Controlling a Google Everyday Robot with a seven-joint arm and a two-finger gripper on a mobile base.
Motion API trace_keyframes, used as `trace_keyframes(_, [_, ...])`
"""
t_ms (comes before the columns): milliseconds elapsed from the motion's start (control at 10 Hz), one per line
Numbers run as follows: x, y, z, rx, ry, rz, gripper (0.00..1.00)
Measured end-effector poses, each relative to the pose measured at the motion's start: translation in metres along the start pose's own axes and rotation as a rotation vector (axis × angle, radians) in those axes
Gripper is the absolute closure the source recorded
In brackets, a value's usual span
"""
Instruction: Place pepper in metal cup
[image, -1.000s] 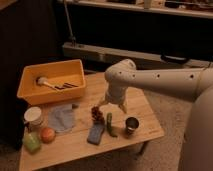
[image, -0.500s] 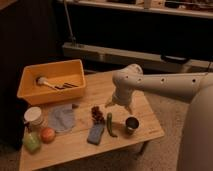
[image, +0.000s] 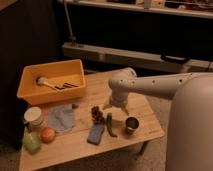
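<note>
With fingers spread and empty, the gripper (image: 116, 107) hovers just behind the pepper (image: 110, 125), which lies on the table between the grapes (image: 97, 115) and the metal cup (image: 132, 124), so a slightly misaimed descent could knock the cup or grab grapes instead.

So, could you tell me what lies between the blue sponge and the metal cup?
The pepper lies there, as the camera view shows; the open gripper hangs close above it.
</note>
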Motion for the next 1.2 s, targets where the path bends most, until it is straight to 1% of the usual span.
trace_keyframes(200, [0.001, -0.004, 0.017, 0.006, 0.021, 0.019, 0.20])
trace_keyframes(500, [-0.004, 0.001, 0.021, 0.006, 0.029, 0.028, 0.20])
trace_keyframes(600, [-0.005, 0.005, 0.022, 0.009, 0.033, 0.025, 0.22])
trace_keyframes(700, [-0.006, 0.007, 0.023, 0.012, 0.036, 0.025, 0.28])
trace_keyframes(800, [-0.006, 0.008, 0.025, 0.015, 0.041, 0.027, 0.37])
trace_keyframes(900, [-0.006, 0.008, 0.027, 0.017, 0.045, 0.036, 0.41])
trace_keyframes(1200, [-0.003, 0.002, 0.034, 0.022, 0.060, 0.068, 0.41])
